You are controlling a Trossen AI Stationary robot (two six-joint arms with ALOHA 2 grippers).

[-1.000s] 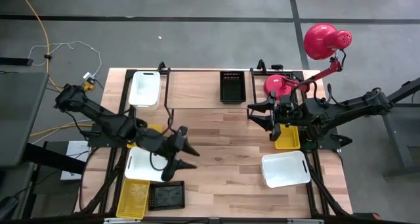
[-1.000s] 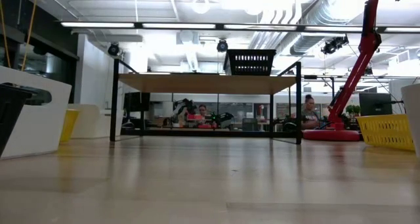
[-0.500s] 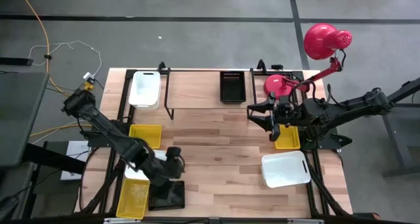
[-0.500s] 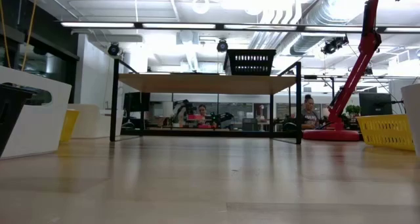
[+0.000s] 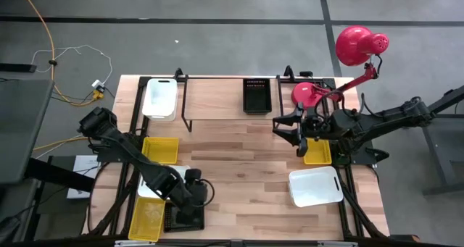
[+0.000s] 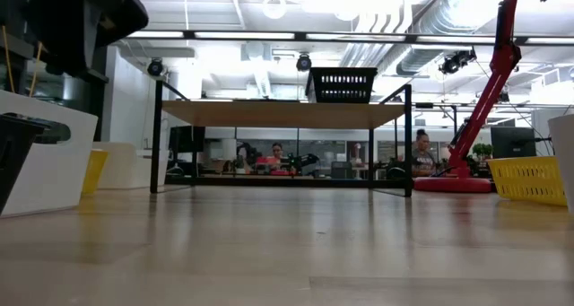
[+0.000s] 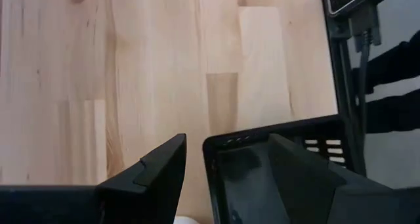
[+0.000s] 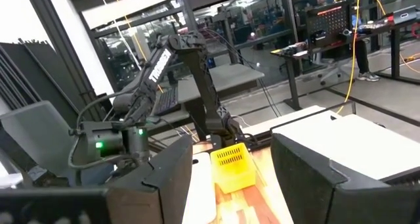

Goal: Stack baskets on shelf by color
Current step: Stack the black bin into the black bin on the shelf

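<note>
The wood table [image 5: 246, 160] sits on a grey floor, and a red lamp [image 5: 353, 45] stands on it. The left gripper [image 7: 197, 158] straddles a black basket's [image 7: 262, 178] wall, fingers apart. The right gripper [image 8: 230, 178] waits, wide apart, near the shelf [image 5: 228, 95].

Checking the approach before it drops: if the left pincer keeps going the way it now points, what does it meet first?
Most likely the black basket: the left pincer is open, its fingers straddling that basket's wall, though depth is unclear.
</note>
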